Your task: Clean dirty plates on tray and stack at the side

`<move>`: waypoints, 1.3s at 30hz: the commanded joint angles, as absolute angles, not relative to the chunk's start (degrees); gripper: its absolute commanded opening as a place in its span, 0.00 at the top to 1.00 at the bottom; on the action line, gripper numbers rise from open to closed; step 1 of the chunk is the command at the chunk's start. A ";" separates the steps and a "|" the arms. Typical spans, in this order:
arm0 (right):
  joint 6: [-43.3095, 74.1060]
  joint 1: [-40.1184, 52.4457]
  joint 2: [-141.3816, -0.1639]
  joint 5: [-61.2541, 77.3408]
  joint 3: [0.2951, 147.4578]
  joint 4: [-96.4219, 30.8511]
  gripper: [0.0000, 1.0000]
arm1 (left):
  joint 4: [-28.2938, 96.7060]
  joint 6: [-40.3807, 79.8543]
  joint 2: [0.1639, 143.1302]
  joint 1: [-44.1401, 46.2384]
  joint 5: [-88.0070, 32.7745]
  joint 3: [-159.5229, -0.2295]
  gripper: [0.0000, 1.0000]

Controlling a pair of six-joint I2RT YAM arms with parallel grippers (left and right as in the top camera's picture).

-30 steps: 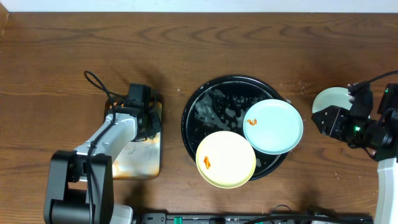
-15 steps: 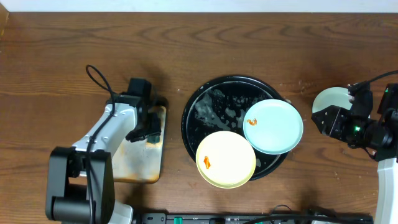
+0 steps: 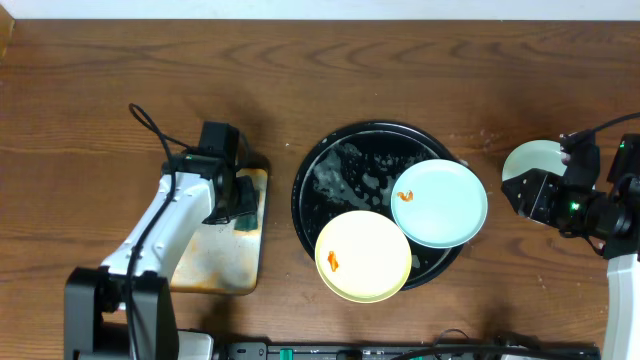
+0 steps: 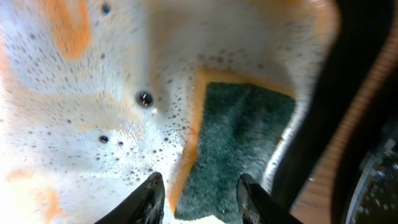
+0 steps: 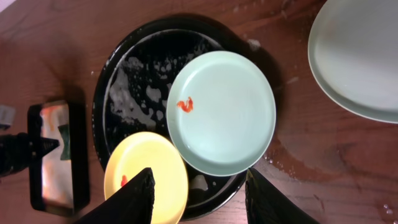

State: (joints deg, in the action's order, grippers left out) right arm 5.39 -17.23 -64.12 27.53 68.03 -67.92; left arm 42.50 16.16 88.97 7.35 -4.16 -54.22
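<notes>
The round black tray (image 3: pixel 320 165) carries a pale blue-green plate (image 3: pixel 445 210) and a pale yellow plate (image 3: pixel 365 258), each with an orange smear; the right wrist view shows the same blue-green plate (image 5: pixel 224 118) and yellow plate (image 5: pixel 149 171). Another blue-green plate (image 3: pixel 530 160) lies on the table at the right, partly under my right arm. My right gripper (image 3: pixel 518 196) hangs open and empty high over the tray's right side. My left gripper (image 4: pixel 202 199) is open, low in the soapy metal tray (image 4: pixel 93 93), its fingers on either side of a green sponge (image 4: pixel 239 137).
The rectangular rust-stained metal tray (image 3: pixel 215 262) sits left of the black tray, with the sponge (image 3: pixel 247 208) at its far right corner. Foam and water cover the black tray's bare floor (image 5: pixel 134 87). Wet patches mark the wood near the right-hand plate (image 5: pixel 364 56).
My left gripper has risen a little and gone from shut to open over the sponge. The right arm and the plates have not moved.
</notes>
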 commanded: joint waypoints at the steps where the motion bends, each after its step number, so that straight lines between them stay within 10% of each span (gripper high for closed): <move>1: 4.67 -16.78 -64.03 28.56 67.64 -67.53 0.55 | 43.03 12.45 88.01 7.60 -4.12 -55.31 0.59; 15: 4.67 -16.78 -64.03 28.56 67.64 -67.46 0.55 | 35.70 11.16 93.38 7.60 -4.14 -49.08 0.60; 22: 4.67 -16.78 -64.03 28.56 67.64 -67.53 0.55 | 34.81 11.18 95.77 7.57 -4.05 -49.15 0.92; 39: 4.64 -16.78 -64.03 28.56 67.64 -67.44 0.55 | 45.17 11.22 93.23 7.42 4.01 -56.86 0.91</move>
State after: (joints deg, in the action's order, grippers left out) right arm 5.39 -17.23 -64.12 27.53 68.03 -67.64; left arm 44.56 11.70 94.15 7.66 -0.16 -55.92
